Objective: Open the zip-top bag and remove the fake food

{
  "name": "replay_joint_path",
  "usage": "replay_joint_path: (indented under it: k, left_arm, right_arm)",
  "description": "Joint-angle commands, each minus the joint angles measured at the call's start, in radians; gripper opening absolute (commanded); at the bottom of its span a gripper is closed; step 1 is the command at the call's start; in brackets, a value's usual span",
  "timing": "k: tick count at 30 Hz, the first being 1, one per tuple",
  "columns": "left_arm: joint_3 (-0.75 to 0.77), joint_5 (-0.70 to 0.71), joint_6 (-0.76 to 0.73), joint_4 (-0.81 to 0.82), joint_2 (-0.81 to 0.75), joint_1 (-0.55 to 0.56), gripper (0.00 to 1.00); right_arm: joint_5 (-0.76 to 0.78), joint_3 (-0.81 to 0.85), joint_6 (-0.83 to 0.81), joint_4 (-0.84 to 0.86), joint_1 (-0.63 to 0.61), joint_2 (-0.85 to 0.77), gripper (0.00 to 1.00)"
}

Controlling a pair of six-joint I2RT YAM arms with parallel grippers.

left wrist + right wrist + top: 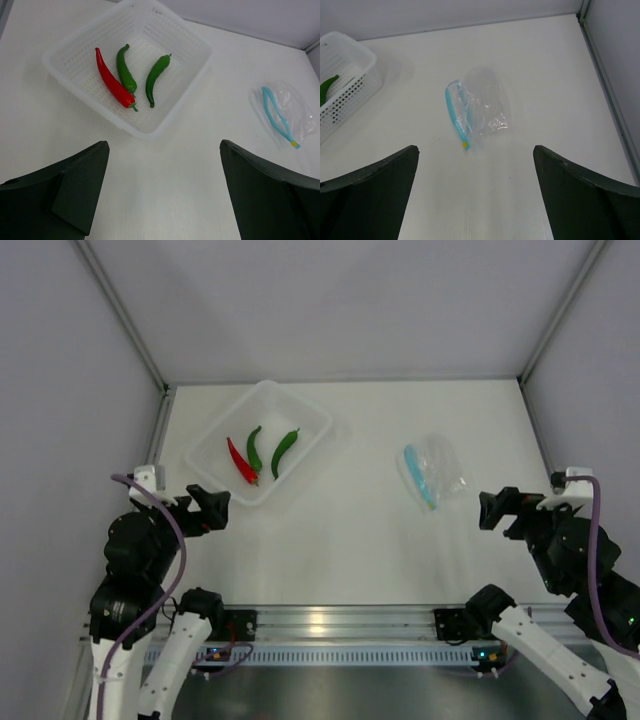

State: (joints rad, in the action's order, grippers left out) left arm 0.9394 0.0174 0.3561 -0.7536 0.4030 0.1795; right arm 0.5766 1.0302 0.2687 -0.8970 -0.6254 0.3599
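Observation:
The zip-top bag (432, 472) lies flat and see-through on the white table, its blue zip strip on the left edge; it also shows in the left wrist view (287, 112) and the right wrist view (480, 102). The fake food, a red chili (114, 82) and two green chilies (125, 71) (156, 78), lies in a white perforated basket (300, 403), outside the bag. My left gripper (212, 508) (164, 145) hangs open just in front of the basket. My right gripper (495, 510) (475, 150) stands open a short way right of and nearer than the bag. Neither holds anything.
The basket (75, 42) sits at the back left of the table, and its corner (350, 75) shows in the right wrist view with a green chili tip (327, 86). Grey enclosure walls and metal frame posts border the table on three sides.

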Motion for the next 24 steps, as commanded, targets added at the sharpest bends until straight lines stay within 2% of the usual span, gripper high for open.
replay_joint_path:
  k: [1, 24]
  left_arm:
    - [0.038, -0.079, -0.008, -0.041, -0.035, 0.0, 0.98]
    - [0.053, -0.028, -0.016, -0.041, 0.028, 0.0, 0.98]
  right_arm:
    - [-0.021, 0.044, -0.017, -0.037, -0.005, -0.012, 0.99]
    - [-0.007, -0.021, -0.028, 0.017, -0.007, 0.053, 1.0]
